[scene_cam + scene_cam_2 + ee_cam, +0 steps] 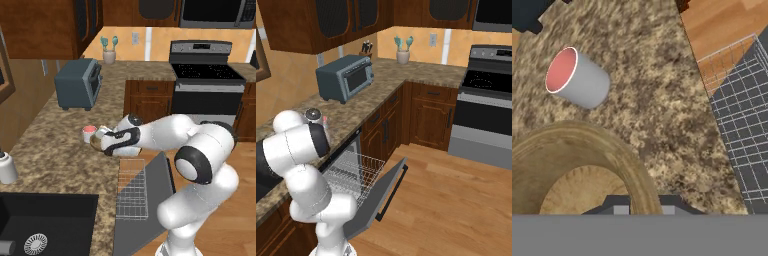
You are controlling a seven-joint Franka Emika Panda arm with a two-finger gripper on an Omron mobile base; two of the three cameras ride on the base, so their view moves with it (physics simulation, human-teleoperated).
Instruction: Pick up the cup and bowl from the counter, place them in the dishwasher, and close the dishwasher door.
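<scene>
Under the gripper (pixel 641 202) sits the bowl (pixel 577 165), its rim apparently pinched between nearly closed fingers; stiff, light, probably slippery. Beyond stands the cup (pixel 579 79).

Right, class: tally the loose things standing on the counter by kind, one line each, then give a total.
Cup: 1
Toaster oven: 1
Utensil pot: 1
White jar: 1
Knife block: 1
Total: 5
</scene>
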